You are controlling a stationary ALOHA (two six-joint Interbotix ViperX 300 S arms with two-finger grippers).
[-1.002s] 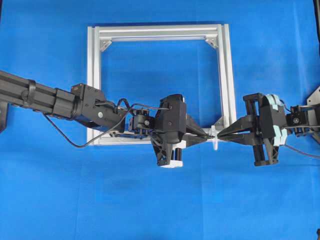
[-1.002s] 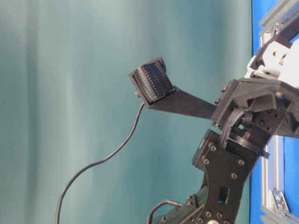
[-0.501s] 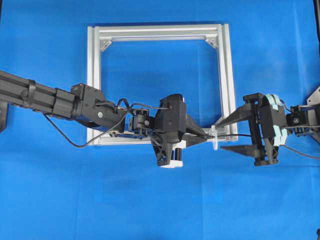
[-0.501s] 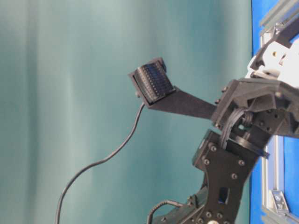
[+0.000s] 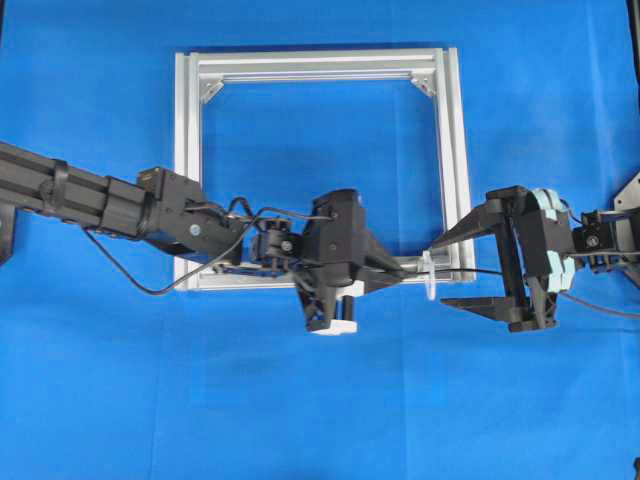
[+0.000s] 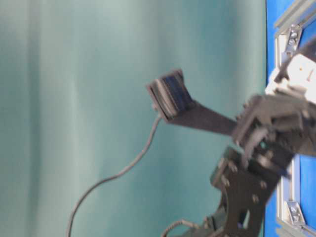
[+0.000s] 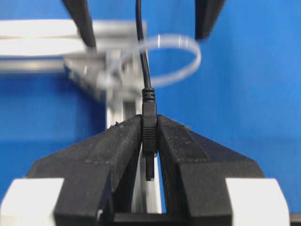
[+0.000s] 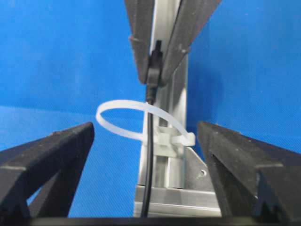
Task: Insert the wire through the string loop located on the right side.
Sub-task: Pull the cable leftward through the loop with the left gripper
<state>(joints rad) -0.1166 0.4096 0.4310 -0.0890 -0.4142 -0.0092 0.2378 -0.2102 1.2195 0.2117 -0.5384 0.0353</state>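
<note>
My left gripper (image 5: pixel 403 268) is shut on the wire's small dark plug (image 7: pixel 149 134), just left of the frame's lower right corner. From the plug the thin black wire (image 7: pixel 140 42) runs away through the whitish string loop (image 7: pixel 186 63). That loop (image 5: pixel 430 276) is fixed to the silver frame (image 5: pixel 310 65). In the right wrist view the wire (image 8: pixel 148 165) passes through the loop (image 8: pixel 117 123) towards the camera. My right gripper (image 5: pixel 438 274) stands wide open around the loop and wire, its fingers (image 8: pixel 56 155) touching neither.
The square aluminium frame lies on a blue mat (image 5: pixel 320 400), with triangular corner brackets (image 5: pixel 424 82). The left arm (image 5: pixel 100 200) stretches across the frame's bottom rail. In the table-level view an arm link (image 6: pixel 247 187) and a hanging black cable (image 6: pixel 113 173) show blurred.
My right gripper has opened wide and let go of the wire. The left gripper, still holding the plug, has drawn slightly to the left.
</note>
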